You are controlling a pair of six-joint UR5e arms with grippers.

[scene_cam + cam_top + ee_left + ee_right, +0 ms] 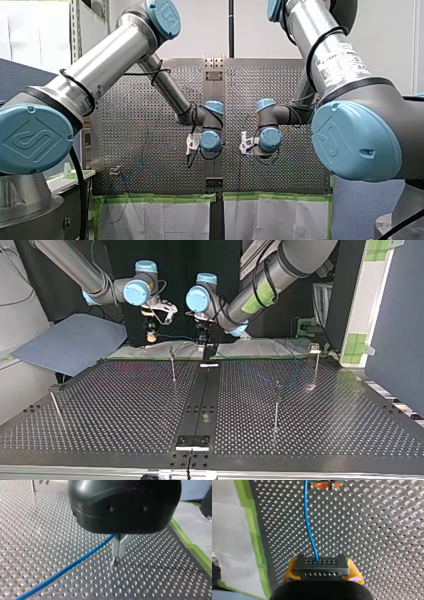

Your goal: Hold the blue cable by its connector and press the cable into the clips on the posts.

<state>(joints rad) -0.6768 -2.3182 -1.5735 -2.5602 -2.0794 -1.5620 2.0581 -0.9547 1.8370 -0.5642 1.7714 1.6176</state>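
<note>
In the right wrist view my right gripper (322,574) is shut, its yellow pads (289,572) clamping a grey metal connector (321,566) with rows of holes. The blue cable (309,527) leaves the connector and runs ahead over the table. In the left wrist view my left gripper (119,552) has its metal fingers shut on the blue cable (72,566), just above the table. In the top view both grippers hang side by side over the far edge, right gripper (150,336) at the left and left gripper (202,342) at the right. Thin posts (172,362) (276,405) stand on the table.
The perforated table (125,405) has two more posts, at the far right (315,365) and near left (55,407) of the top view. Green tape (253,530) marks the table's edge beside my right gripper. A blurred orange piece (324,485) lies at the cable's far end.
</note>
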